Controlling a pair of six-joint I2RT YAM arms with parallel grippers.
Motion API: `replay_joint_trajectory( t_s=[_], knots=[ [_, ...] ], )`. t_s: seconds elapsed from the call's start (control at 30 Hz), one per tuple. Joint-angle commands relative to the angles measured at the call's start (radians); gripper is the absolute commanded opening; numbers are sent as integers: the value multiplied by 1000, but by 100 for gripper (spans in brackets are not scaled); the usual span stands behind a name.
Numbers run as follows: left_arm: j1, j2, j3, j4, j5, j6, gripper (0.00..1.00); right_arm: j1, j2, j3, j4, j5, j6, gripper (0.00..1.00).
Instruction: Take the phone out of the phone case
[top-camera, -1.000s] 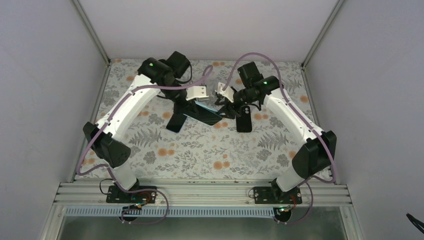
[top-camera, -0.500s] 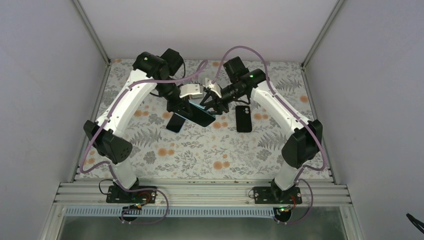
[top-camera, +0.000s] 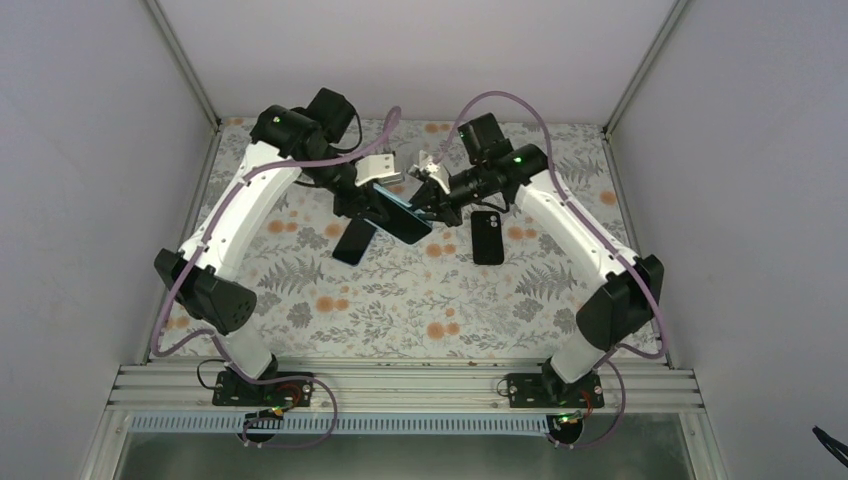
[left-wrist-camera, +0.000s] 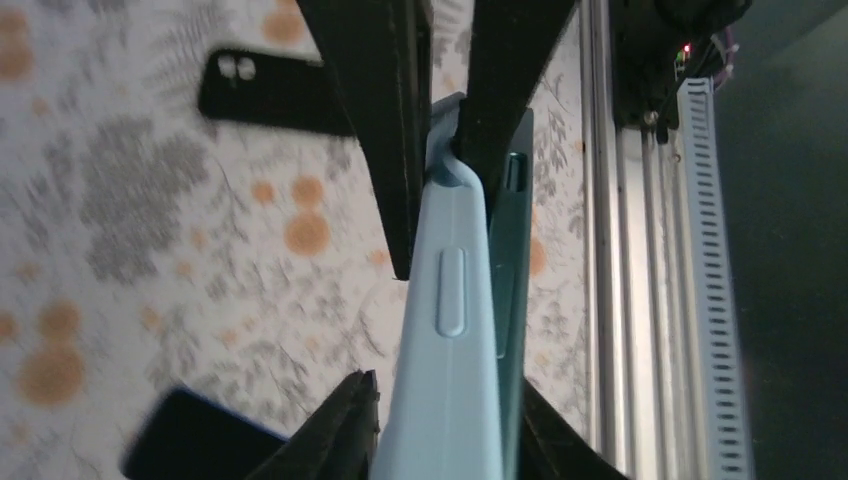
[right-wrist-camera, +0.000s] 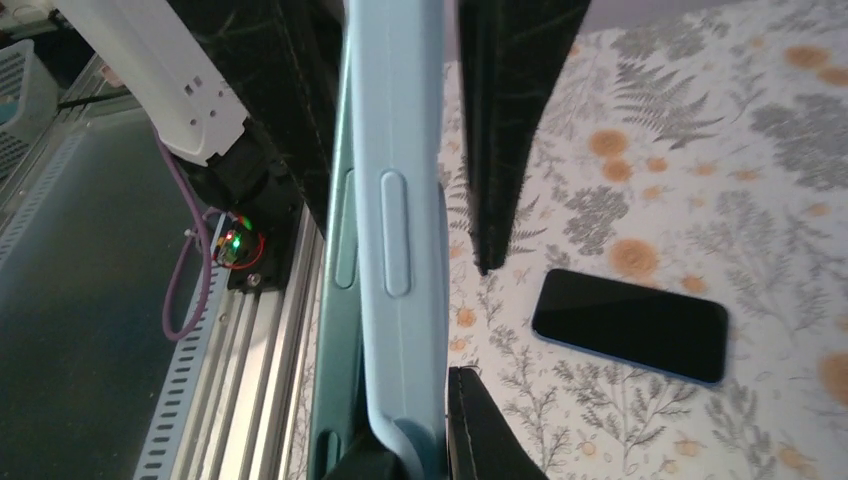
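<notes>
I count three phone-shaped things on my feed. The first is the task's phone (left-wrist-camera: 511, 250), a dark teal slab sitting in its light-blue phone case (left-wrist-camera: 448, 380). It is held up off the floral table (top-camera: 400, 300), midway between the two arms, tilted and edge-on to both wrist cameras.

The left gripper (top-camera: 368, 203) has its black fingers (left-wrist-camera: 370, 110) opening around one end of the phone case. The blue lip curls against the right gripper's inner finger, just beside the phone's edge. The right gripper (top-camera: 432, 205) is clamped closed on the other end, with only the phone case's lip sandwiched between its fingers (right-wrist-camera: 515, 110). One side button shows on the case wall in each wrist view.

The other two things lie flat on the table, well apart from each other. A black handset (top-camera: 487, 237) rests back-up with two camera lenses showing, below the right gripper; I cannot tell whether it is a phone or an empty case. A dark-screened phone (top-camera: 353, 241) with a blue rim lies face-up below the left gripper.
</notes>
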Motion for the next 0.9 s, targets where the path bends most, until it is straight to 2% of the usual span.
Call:
replay_joint_trajectory(
  t_s=[0.0,0.13,0.23,0.27,0.33,0.4,0.47,0.53,0.57,0.67,0.73,0.87],
  knots=[
    [3,-72,-71,318,107,-84,41,-49,-85,-26,94,-126,-19,4],
    [9,-162,-160,376,33,-106,77,-148,-120,-72,63,-135,-50,4],
    [12,-217,-191,405,-45,-127,91,-204,-135,-90,25,-119,-76,4],
    [12,-237,-198,415,-75,-132,99,-219,-134,-89,10,-114,-84,4],
    [14,-279,-226,460,-159,-152,100,-244,-130,-89,0,-89,-77,4],
    [13,-323,-292,569,-268,-186,100,-268,-132,-103,75,-52,24,4],
    [6,-366,-401,764,-407,-249,100,-277,-147,-134,228,36,201,3],
    [-22,-372,-474,878,-526,-273,100,-277,-180,-185,420,164,393,3],
    [-37,-373,-500,927,-551,-278,100,-275,-198,-209,512,231,489,4],
    [-84,-377,-569,1069,-602,-293,100,-238,-242,-266,704,432,600,3],
    [-109,-367,-603,1153,-615,-311,100,-193,-238,-258,750,565,657,3],
    [-156,-334,-658,1315,-656,-341,100,-114,-162,-181,740,753,738,3]
  ],
)
